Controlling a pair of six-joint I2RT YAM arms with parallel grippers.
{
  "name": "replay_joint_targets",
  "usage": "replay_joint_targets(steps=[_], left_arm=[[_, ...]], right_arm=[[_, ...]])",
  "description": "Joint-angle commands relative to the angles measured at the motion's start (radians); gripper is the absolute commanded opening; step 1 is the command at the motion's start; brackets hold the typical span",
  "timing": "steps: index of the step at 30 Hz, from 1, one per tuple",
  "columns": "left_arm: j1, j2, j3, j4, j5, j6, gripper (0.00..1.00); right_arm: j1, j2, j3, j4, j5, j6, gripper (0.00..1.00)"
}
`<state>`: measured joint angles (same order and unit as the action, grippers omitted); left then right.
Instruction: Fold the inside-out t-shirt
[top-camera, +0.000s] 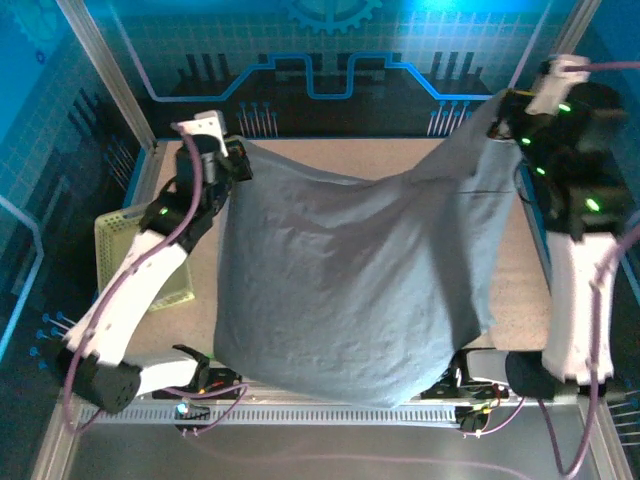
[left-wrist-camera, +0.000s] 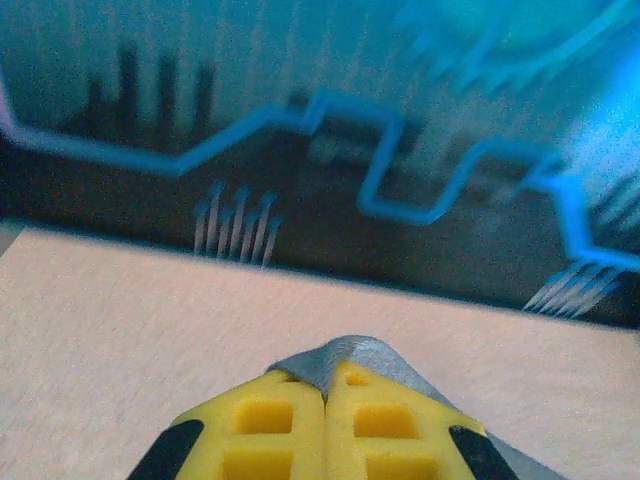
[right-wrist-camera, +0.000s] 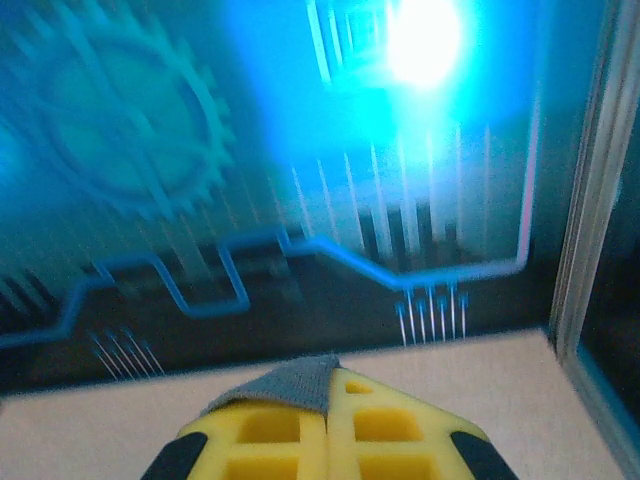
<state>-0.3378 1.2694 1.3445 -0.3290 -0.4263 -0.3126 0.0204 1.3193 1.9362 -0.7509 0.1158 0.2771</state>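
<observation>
Between each arm's closed jaws, a t-shirt (top-camera: 350, 290) corner

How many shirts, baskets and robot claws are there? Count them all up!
t-shirt: 1
basket: 1
claws: 2, the left claw and the right claw
Total: 4

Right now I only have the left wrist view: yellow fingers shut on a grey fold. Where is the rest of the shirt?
Observer: The t-shirt hangs spread wide, held up at two corners, in the top view.
Operator: Who holds the other corner?
Observer: The right gripper, shut on grey cloth in its wrist view.
Operator: Anything else around?
Observer: A pale yellow-green basket sits at the left side.
</observation>
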Motion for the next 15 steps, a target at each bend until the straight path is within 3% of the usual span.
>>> replay_joint_targets(steps=[1, 4, 8, 15], left_arm=[[0.068, 0.1, -0.057, 0.059, 0.022, -0.084, 0.0], [0.1, 0.257, -0.038, 0.102, 0.075, -0.104, 0.0], [0.157, 0.474, 0.045, 0.136, 0.191, -0.145, 0.0], [0.24, 0.807, 0.288, 0.088, 0.34, -0.209, 0.0]], right_arm=[[0.009, 0.077, -0.117, 0.135, -0.02, 0.01, 0.0], [0.028, 0.227, -0.145, 0.173, -0.01, 0.002, 0.0], [0.053, 0.489, -0.01, 0.155, 0.033, -0.007, 0.0], [0.064, 1.013, 0.589, -0.077, 0.102, 0.006, 0.0]])
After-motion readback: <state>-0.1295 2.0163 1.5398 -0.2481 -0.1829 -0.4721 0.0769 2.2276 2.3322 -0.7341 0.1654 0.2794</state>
